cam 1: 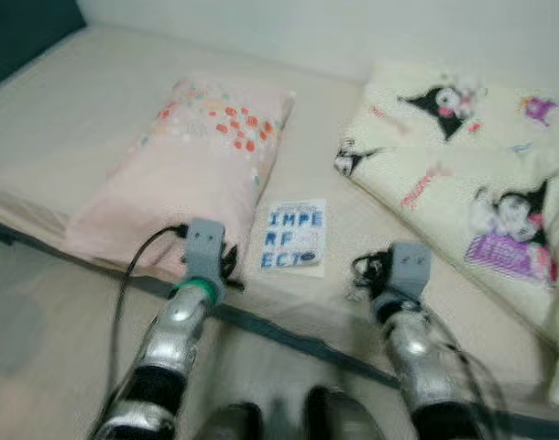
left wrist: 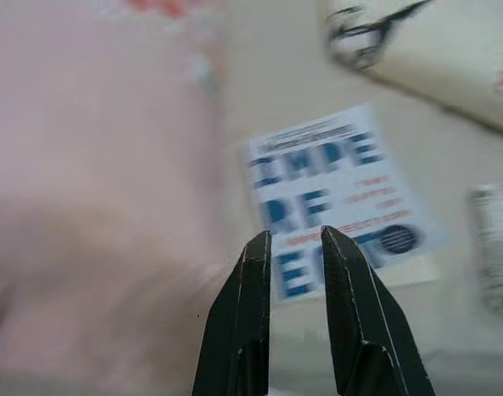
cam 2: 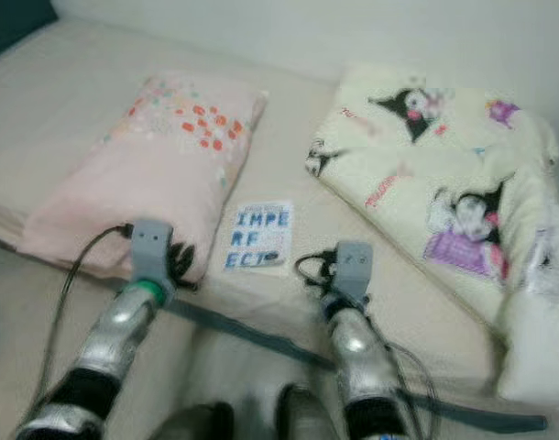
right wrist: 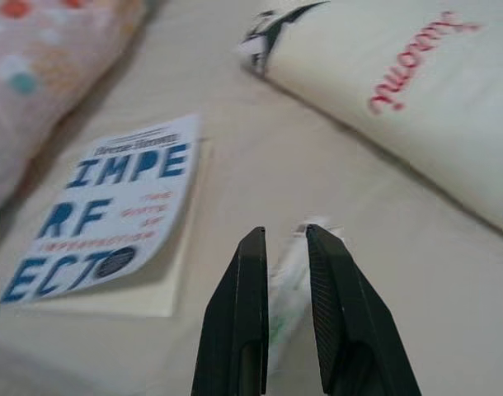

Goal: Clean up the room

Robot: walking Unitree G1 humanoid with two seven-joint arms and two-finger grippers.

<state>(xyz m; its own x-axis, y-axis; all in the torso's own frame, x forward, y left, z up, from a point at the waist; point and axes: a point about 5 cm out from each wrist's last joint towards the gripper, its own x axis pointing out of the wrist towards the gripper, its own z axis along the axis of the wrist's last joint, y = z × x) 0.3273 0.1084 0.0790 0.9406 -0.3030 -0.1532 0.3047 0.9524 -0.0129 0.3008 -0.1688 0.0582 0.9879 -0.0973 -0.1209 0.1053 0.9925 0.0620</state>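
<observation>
head cams down, wrists near book

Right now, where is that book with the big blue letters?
The book lies flat on the bed, near its front edge, between the pink pillow on the robot's left and the cartoon-print blanket on its right.

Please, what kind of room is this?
Most likely a bedroom: a bed with a pink pillow, a folded cartoon-print blanket and a book lying between them.
</observation>
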